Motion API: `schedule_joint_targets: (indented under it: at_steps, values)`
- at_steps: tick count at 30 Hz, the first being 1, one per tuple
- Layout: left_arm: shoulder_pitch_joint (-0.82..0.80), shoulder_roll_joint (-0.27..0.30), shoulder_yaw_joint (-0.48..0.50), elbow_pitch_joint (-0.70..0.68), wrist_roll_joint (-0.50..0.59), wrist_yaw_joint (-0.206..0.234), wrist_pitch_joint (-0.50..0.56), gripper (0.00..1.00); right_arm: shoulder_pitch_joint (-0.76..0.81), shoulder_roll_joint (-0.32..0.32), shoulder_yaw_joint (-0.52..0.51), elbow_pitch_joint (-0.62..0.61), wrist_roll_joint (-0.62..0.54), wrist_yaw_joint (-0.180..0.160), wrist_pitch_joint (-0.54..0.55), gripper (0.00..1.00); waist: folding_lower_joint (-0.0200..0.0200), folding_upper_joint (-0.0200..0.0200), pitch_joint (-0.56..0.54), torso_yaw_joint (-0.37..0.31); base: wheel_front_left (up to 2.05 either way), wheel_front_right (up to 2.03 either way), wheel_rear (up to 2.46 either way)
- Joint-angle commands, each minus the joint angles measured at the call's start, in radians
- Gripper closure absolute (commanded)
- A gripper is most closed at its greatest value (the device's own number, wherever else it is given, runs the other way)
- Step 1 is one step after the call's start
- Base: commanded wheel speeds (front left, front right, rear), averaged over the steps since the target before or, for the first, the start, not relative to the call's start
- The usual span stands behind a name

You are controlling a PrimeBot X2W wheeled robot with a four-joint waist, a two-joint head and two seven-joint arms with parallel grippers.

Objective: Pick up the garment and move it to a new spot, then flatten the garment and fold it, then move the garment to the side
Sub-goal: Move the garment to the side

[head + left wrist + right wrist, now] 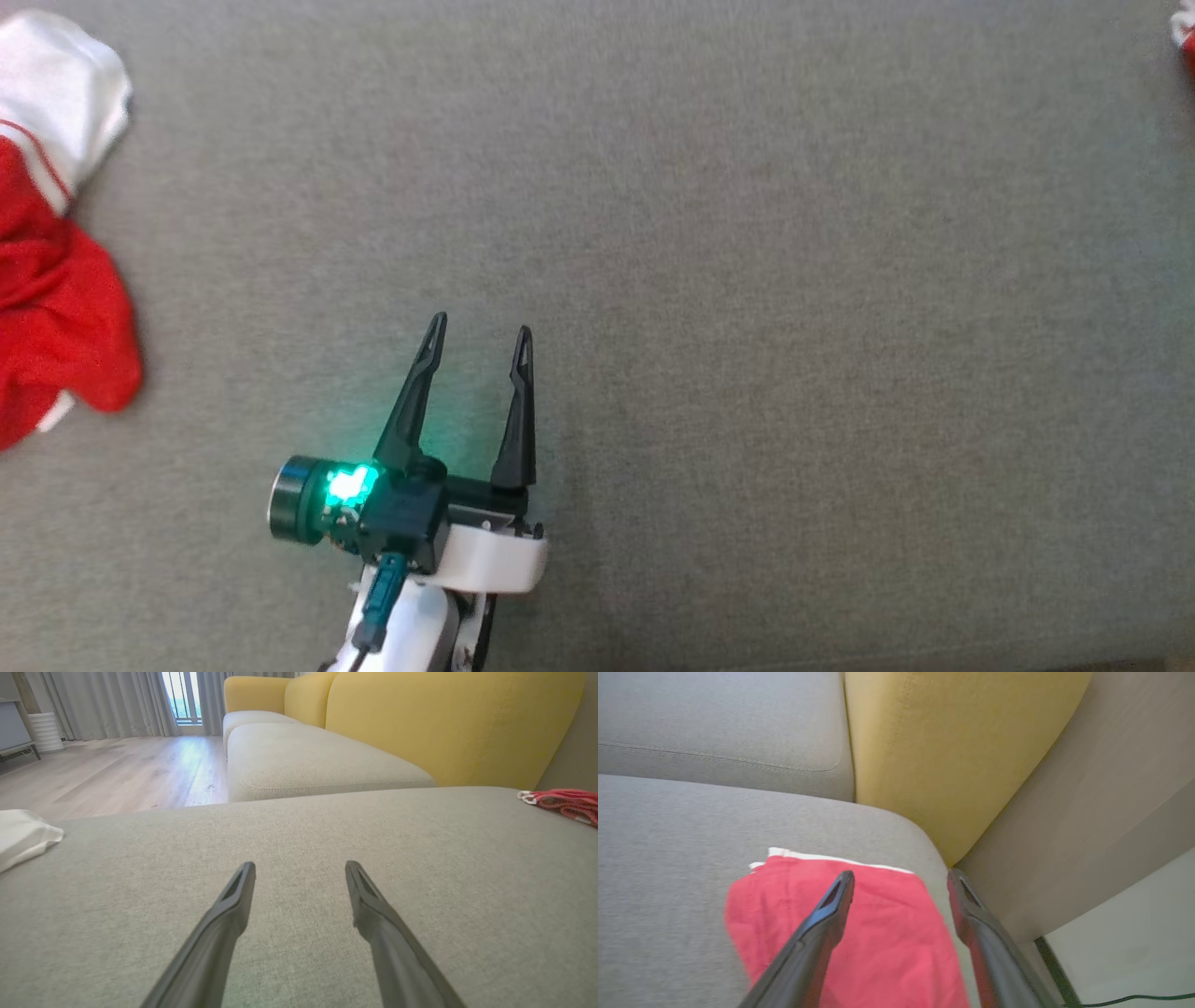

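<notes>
While left end effector (480, 327) gapes, right end effector (901, 873) gapes above red garment (887, 942).

Red-and-white garment (56, 308), grey cushion (747, 280), yellow backrest (444, 723)

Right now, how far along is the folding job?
Looks done: a folded red garment lies at a corner of the cushion, under the open right gripper. In hand: nothing; the left gripper is open too. Left: a crumpled red-and-white garment by the left edge.
</notes>
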Motion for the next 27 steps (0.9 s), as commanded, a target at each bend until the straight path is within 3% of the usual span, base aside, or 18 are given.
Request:
schedule_joint_targets:
  at_steps: [1, 5, 9, 18, 23, 27]
  values:
    - [0.014, -0.003, 0.019, -0.025, -0.01, 0.001, -0.005, 0.0, 0.05, 0.009, 0.004, 0.008, -0.013, 0.007, -0.014, 0.0, 0.0, 0.0, -0.048, 0.01, 0.0, 0.0, 0.0]
    - [0.045, -0.003, 0.013, -0.017, -0.032, 0.004, -0.005, 0.0, 0.122, 0.125, -0.004, 0.052, 0.005, 0.007, -0.012, 0.0, 0.0, 0.0, -0.128, 0.027, 0.0, 0.0, 0.0]
    - [0.079, -0.003, 0.016, -0.015, -0.048, 0.006, -0.005, 0.0, 0.225, 0.218, -0.015, 0.038, 0.093, 0.007, 0.003, 0.0, 0.0, 0.0, -0.207, 0.047, 0.0, 0.0, 0.0]
    - [0.196, -0.003, 0.038, -0.02, -0.082, 0.006, -0.005, 0.0, 0.416, 0.298, 0.048, -0.138, 0.178, 0.007, -0.023, 0.0, 0.0, 0.0, -0.38, 0.052, 0.0, 0.0, 0.0]
    - [0.265, -0.003, 0.054, -0.034, -0.102, 0.014, -0.005, 0.0, 0.529, 0.342, 0.052, -0.278, 0.14, 0.007, -0.043, 0.0, 0.0, 0.0, -0.47, 0.057, 0.0, 0.0, 0.0]
    - [0.288, -0.003, 0.082, -0.042, -0.107, 0.023, -0.005, 0.0, 0.627, 0.384, -0.051, -0.442, 0.006, 0.007, -0.044, 0.0, 0.0, 0.0, -0.505, 0.062, 0.0, 0.0, 0.0]
